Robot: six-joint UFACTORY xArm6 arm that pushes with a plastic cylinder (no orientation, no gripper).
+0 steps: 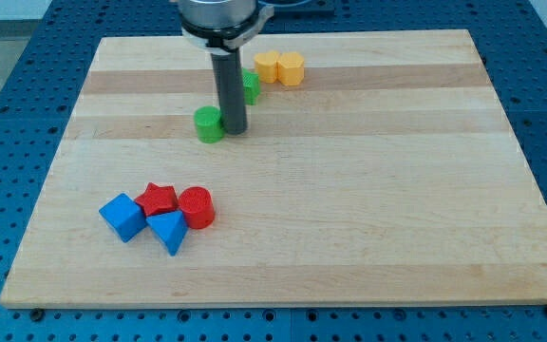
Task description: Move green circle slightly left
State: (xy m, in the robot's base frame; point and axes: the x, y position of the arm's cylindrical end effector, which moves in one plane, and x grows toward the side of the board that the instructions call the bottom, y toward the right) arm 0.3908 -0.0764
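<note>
- No gripper, just a rod; my tip sits touching the green circle's right side, upper-middle of the board.
- Push straight toward the view's left, short stroke, centred contact.
- Second green block behind rod, yellow blocks beyond: not in path.
- Red/blue cluster well apart.

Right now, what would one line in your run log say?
my tip: touching green circle on its right | push left: pending | red and blue blocks: bottom left
</note>
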